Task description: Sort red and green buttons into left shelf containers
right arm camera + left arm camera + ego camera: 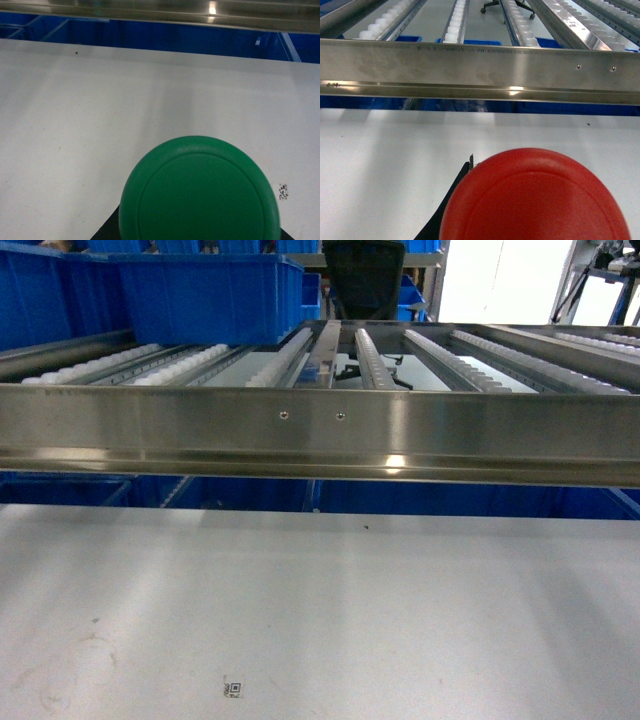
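A red button [535, 200] fills the lower part of the left wrist view, its round cap facing the camera. It sits in my left gripper [532, 222], and one dark finger [447, 205] shows at the cap's left edge. In the right wrist view a green button [200, 195] sits the same way in my right gripper [200, 225], with black finger corners [107, 231] showing below it. Both hang over the white table [320, 610]. Two large blue bins [210, 295] [40, 290] stand on the roller shelf at the upper left. Neither gripper appears in the head view.
A steel shelf rail [320, 430] crosses in front, with roller tracks [440, 360] behind it. More blue bins [480, 498] sit beneath the shelf. A small printed marker [233, 690] lies on the table near its front. A black office chair [365, 275] stands beyond the shelf.
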### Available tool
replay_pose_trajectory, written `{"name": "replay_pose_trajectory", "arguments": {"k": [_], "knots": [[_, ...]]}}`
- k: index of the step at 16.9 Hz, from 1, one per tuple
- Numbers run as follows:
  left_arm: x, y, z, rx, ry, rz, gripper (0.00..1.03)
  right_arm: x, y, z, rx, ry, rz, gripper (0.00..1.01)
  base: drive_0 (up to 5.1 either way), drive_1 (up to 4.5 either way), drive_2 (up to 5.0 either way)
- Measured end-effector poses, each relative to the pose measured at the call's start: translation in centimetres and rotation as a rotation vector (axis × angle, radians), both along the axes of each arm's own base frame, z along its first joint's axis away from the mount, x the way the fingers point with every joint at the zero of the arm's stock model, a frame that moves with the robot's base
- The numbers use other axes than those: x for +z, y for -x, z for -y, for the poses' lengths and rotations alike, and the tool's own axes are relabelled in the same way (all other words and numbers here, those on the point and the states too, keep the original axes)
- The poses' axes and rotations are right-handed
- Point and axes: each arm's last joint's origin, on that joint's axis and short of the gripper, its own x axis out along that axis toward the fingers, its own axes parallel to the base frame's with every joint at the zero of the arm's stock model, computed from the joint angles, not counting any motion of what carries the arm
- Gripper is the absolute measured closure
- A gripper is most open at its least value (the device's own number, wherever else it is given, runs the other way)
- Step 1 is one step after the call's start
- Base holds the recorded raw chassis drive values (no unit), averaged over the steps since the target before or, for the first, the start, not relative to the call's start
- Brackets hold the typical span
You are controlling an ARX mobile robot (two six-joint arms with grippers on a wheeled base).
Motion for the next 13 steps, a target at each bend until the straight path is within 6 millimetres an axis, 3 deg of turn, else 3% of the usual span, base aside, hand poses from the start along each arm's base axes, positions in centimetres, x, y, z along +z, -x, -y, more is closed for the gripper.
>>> {"name": "replay_pose_trajectory", "arguments": {"k": [13], "knots": [[0.00, 0.00, -0.02, 0.002, 0.000, 0.000, 0.77, -0.01, 0.00, 0.02, -0.003, 0.001, -0.001, 0.75, -4.7, 1.57, 3.5]]}}
